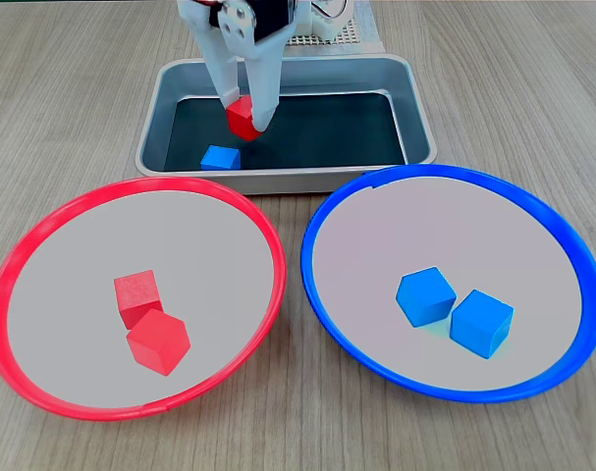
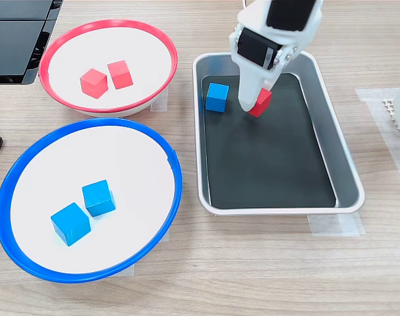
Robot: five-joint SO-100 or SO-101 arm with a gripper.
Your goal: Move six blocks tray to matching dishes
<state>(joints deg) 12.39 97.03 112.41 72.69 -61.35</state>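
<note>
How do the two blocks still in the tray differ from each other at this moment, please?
The red block is pinched in the hand and tilted; the blue block lies free and flat on the tray bottom. The red one sits nearer the tray's middle, the blue one by its rim. Both look the same size.

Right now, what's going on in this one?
The gripper is closed on a red block over the tray, where one blue block remains. Two red blocks already sit in the red-rimmed dish, and two blue ones in the blue-rimmed dish. So four are sorted and a fifth is in hand.
</note>
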